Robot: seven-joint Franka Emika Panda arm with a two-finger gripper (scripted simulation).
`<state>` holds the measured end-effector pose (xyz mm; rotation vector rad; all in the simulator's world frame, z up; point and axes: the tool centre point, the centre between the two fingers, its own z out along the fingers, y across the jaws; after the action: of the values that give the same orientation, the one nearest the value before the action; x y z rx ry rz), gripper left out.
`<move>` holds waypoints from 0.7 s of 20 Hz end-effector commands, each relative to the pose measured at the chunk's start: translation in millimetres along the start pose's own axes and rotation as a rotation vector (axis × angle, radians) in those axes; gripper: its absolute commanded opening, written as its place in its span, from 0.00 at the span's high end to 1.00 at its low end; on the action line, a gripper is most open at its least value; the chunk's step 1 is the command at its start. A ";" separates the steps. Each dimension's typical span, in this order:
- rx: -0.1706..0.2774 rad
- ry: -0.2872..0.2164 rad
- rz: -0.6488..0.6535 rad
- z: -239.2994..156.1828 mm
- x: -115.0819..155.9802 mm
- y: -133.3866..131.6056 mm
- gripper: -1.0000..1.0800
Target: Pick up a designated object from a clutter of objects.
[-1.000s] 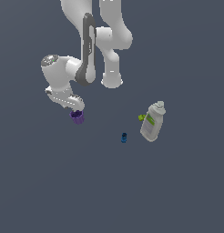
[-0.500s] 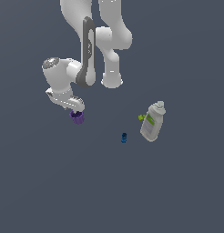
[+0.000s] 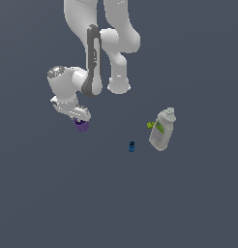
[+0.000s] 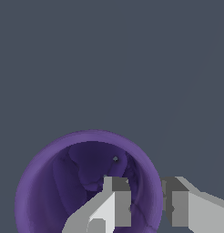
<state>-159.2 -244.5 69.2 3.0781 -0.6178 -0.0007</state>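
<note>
A plain, tapered purple cup [image 4: 89,182] with a rim is seen. Its wall is straddled by the narrowly parted gripper [image 4: 145,200], apparently clamped, beneath the bent arm [image 3: 67,89].

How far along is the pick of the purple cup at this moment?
Done: the gripper has reached the purple cup, away from the blue cylinder and the white bottle. In hand: one finger is inside the cup's mouth and the other is outside its rim, straddling the wall. Left: whether the grip is closed is unclear, and the lift shows no sign yet.
</note>
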 end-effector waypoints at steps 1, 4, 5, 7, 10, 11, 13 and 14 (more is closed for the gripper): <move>0.000 0.000 0.000 0.6 0.1 0.2 1.00; 0.000 0.000 0.000 0.6 0.1 0.2 1.00; 0.000 0.000 0.000 0.6 0.1 0.2 1.00; 0.000 0.000 0.000 0.6 0.1 0.2 1.00; 0.001 0.001 0.000 -0.1 0.2 -0.2 1.00; 0.001 0.001 0.000 -0.7 0.3 -0.6 1.00; 0.001 0.001 0.000 -3.1 0.8 -2.3 1.00; 0.001 0.001 0.000 -4.9 1.1 -3.6 1.00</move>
<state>-158.4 -242.7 71.4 3.0787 -0.6182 -0.0018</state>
